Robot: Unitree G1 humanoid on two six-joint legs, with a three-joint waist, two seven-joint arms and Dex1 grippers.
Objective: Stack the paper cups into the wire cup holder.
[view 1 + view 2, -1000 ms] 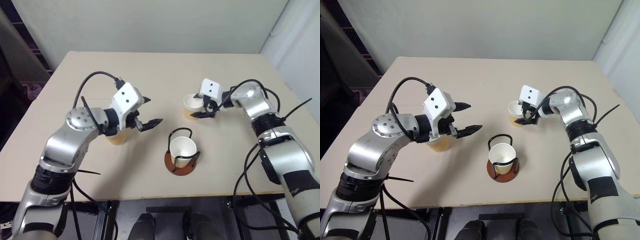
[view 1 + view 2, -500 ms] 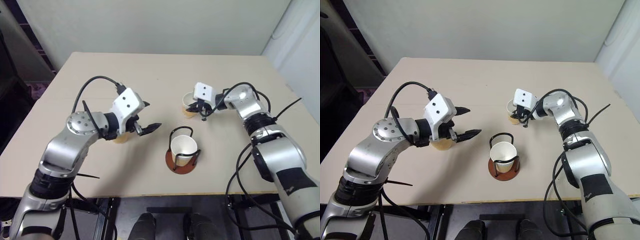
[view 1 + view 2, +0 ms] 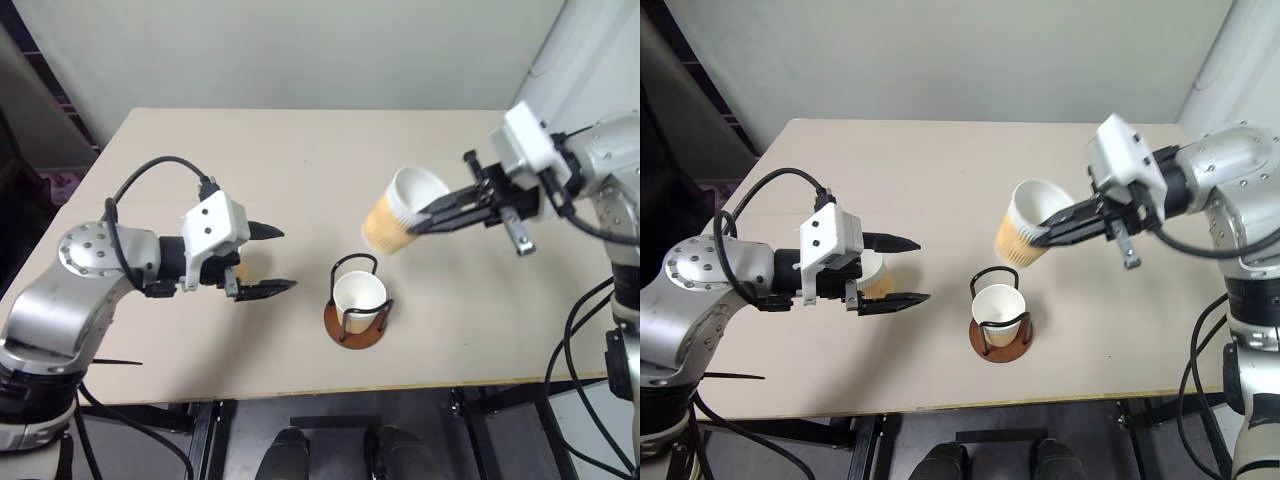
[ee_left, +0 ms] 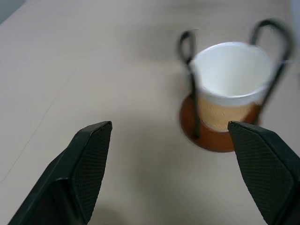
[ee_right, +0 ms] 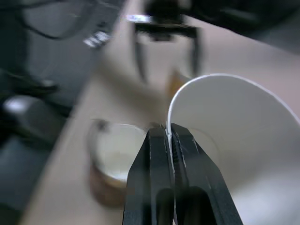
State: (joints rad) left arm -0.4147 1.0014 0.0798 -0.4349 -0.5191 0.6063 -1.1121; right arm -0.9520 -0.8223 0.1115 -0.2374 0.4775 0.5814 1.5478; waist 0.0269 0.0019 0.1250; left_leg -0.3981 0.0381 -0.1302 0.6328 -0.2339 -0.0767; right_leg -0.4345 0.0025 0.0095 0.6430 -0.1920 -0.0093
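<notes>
My right gripper (image 3: 418, 217) is shut on the rim of a paper cup (image 3: 392, 218). It holds the cup tilted in the air, above and just right of the wire cup holder (image 3: 352, 330). A second paper cup (image 3: 358, 294) stands upright inside the holder's black loops. My left gripper (image 3: 286, 259) is open and empty, left of the holder. A third paper cup (image 3: 876, 279) stands on the table, partly hidden behind the left gripper. The left wrist view looks between open fingers (image 4: 91, 159) at the holder (image 4: 213, 138). In the right wrist view the fingers (image 5: 157, 154) pinch the cup's white rim (image 5: 225, 89).
The beige table (image 3: 300, 150) stretches back to a pale wall. Its front edge (image 3: 330, 385) runs close below the holder. Black cables loop off both arms.
The right gripper shut on the rim of the far cup, then lifted it up and back toward the holder. The left gripper drew back to the left, still open.
</notes>
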